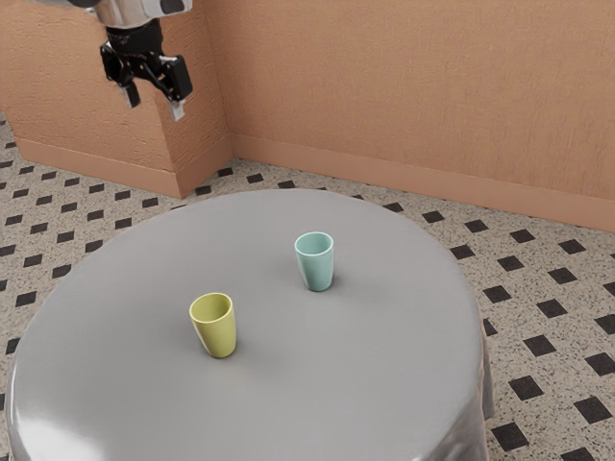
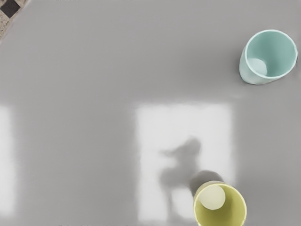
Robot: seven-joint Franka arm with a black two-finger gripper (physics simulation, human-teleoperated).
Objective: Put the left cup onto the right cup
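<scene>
Jaws hang released, high above the tabletop; yellow cup upright; teal cup at its two o'clock.

Oblique side view, overhead wrist view; common: yellow cup, teal cup

A glossy silver-white wrist segment is seen above a black gripper (blocky hand, two short fingers), finished pale at the tips.
</scene>
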